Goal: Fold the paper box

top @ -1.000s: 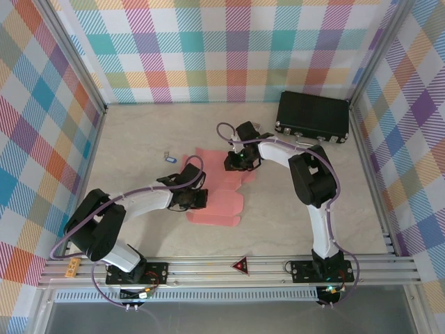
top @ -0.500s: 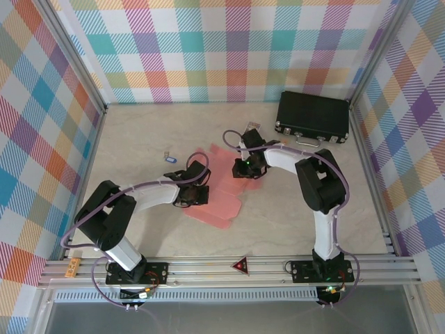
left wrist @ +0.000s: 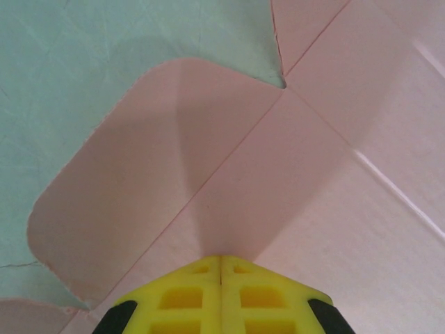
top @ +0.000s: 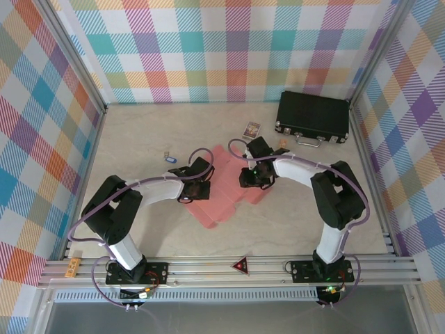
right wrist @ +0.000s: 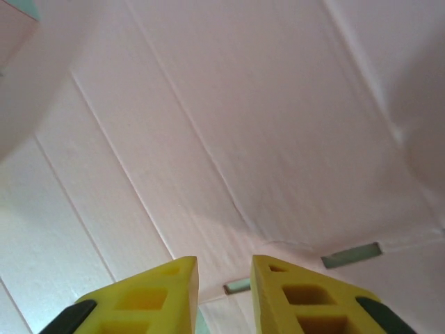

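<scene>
The paper box point(top: 219, 207) lies mid-table point(top: 139, 149) as a flat creased sheet with no wall raised, so I judge nearly all folding remains; the left gripper point(top: 197, 189), fingers together, presses its 9 o'clock side, while the right gripper point(top: 254, 179), fingers slightly apart, is at 2 o'clock.

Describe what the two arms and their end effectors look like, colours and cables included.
The left arm and right arm share white links and bulky black joints. A purple cable loops along each arm. The left end effector and right end effector have yellow fingers with rectangular cut-outs and black patches at their outer edges. A small green light glows near the right wrist.
</scene>
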